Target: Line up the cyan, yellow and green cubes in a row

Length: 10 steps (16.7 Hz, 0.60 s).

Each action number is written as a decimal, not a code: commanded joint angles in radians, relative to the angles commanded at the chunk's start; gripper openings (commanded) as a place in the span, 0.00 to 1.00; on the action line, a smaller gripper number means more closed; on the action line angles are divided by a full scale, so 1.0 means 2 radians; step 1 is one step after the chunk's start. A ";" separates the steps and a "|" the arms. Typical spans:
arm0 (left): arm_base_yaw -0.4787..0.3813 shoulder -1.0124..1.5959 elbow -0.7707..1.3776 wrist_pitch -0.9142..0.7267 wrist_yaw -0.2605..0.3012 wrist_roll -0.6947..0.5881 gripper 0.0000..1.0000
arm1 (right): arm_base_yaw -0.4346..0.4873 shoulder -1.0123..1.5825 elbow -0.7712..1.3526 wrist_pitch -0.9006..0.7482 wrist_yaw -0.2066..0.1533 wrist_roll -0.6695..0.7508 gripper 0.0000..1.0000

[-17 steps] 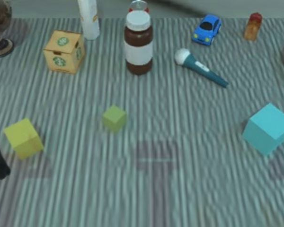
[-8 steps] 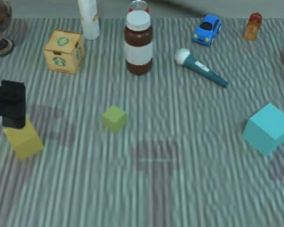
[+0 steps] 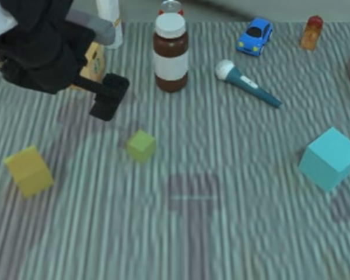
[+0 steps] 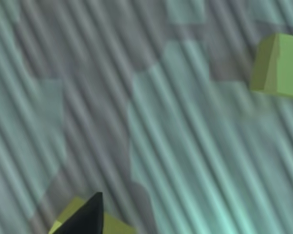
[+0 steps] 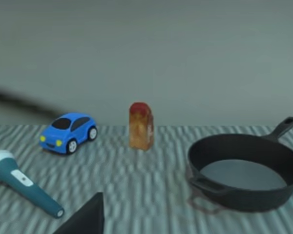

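The mustard yellow cube [image 3: 28, 170] sits near the table's left edge. The small olive-green cube [image 3: 141, 146] lies left of centre, and the large cyan cube [image 3: 329, 158] is at the far right. My left gripper [image 3: 109, 96] hangs open and empty above the table, up and to the left of the green cube and apart from it. In the left wrist view the green cube [image 4: 278, 66] shows farther off, and the yellow cube [image 4: 112, 228] is partly hidden behind a dark fingertip [image 4: 88, 217]. My right gripper [image 5: 127, 226] is outside the top view, parked at the right, facing the far edge.
My left arm [image 3: 41, 46] covers most of a tan box [image 3: 96, 63]. A brown jar [image 3: 170, 55], a white bottle [image 3: 111, 29], a teal microphone [image 3: 248, 83], a blue toy car [image 3: 255, 35] and an orange bottle [image 3: 311, 32] line the back. A black pan [image 5: 244, 170] is far right.
My left arm has swung in from the left edge, passed over the yellow cube and moved up and right toward the back. No cube has moved.
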State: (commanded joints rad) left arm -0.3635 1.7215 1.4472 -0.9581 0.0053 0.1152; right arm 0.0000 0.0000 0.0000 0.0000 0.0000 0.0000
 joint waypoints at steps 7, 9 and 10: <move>-0.053 0.242 0.224 -0.132 0.000 0.016 1.00 | 0.000 0.000 0.000 0.000 0.000 0.000 1.00; -0.059 0.272 0.255 -0.148 -0.001 0.018 1.00 | 0.000 0.000 0.000 0.000 0.000 0.000 1.00; -0.061 0.279 0.263 -0.152 -0.001 0.018 1.00 | 0.000 0.000 0.000 0.000 0.000 0.000 1.00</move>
State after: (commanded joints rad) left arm -0.4856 2.2800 1.9737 -1.2623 0.0041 0.1521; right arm 0.0000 0.0000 0.0000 0.0000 0.0000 0.0000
